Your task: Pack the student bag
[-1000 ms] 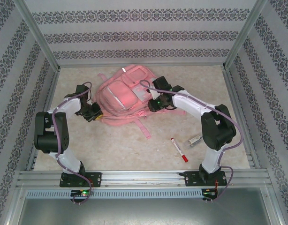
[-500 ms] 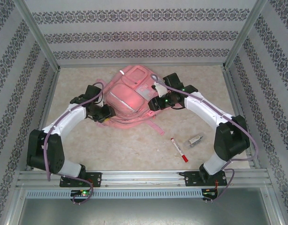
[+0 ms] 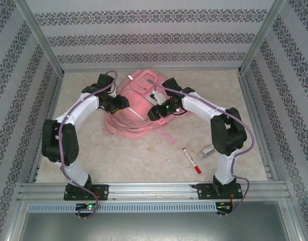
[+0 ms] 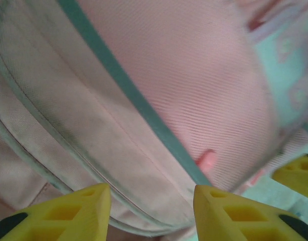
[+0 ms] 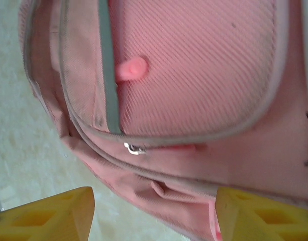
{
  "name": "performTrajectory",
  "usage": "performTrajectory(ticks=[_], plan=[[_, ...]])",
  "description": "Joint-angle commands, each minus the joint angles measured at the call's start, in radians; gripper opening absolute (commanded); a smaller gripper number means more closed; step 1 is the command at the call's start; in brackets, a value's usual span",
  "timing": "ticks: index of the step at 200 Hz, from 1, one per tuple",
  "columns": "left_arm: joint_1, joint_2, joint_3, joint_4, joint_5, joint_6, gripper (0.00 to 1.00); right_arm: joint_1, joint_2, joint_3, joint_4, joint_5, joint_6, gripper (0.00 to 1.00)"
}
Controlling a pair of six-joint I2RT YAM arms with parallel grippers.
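Observation:
The student bag, a large pink backpack, lies crumpled at the back middle of the table, its straps trailing toward me. My left gripper is at the bag's left side and my right gripper at its right side. Pink fabric with a grey-green reflective strip shows in the left wrist view, and my left gripper is open just over it. In the right wrist view my right gripper is partly open above the bag's lower edge, near a silver zip pull and a front pocket.
A red-and-white marker lies on the table at the front right. A small metallic object sits beside it. Patterned walls and metal posts close in the table on three sides.
My left gripper has moved away from me and a little right along the bag's left side. My right gripper has shifted left. The bag has stayed nearly as it was.

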Motion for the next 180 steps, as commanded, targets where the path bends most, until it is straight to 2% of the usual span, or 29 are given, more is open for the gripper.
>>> performTrajectory(ticks=[1,22,42,87,123,163,180], plan=[[0.049,0.074,0.062,-0.035,0.011,-0.009,0.46,0.042,0.038,0.045,0.000,0.023,-0.115,0.65],[0.114,0.133,0.109,-0.069,0.061,-0.035,0.46,0.042,0.073,0.086,-0.029,0.034,-0.245,0.65],[0.157,0.126,0.101,-0.082,0.068,-0.032,0.47,0.045,0.123,0.147,-0.103,0.055,-0.301,0.65],[0.240,0.017,-0.060,-0.054,0.051,-0.053,0.49,0.066,0.130,0.117,-0.125,0.123,-0.361,0.66],[0.243,-0.060,-0.196,-0.020,0.040,-0.042,0.49,0.070,0.079,0.029,-0.070,0.183,-0.444,0.68],[0.240,-0.038,-0.279,0.018,0.048,-0.041,0.48,0.068,0.097,0.021,-0.058,0.272,-0.514,0.69],[0.226,-0.054,-0.307,0.047,0.034,-0.038,0.47,0.098,0.100,-0.007,-0.019,0.317,-0.578,0.69]])
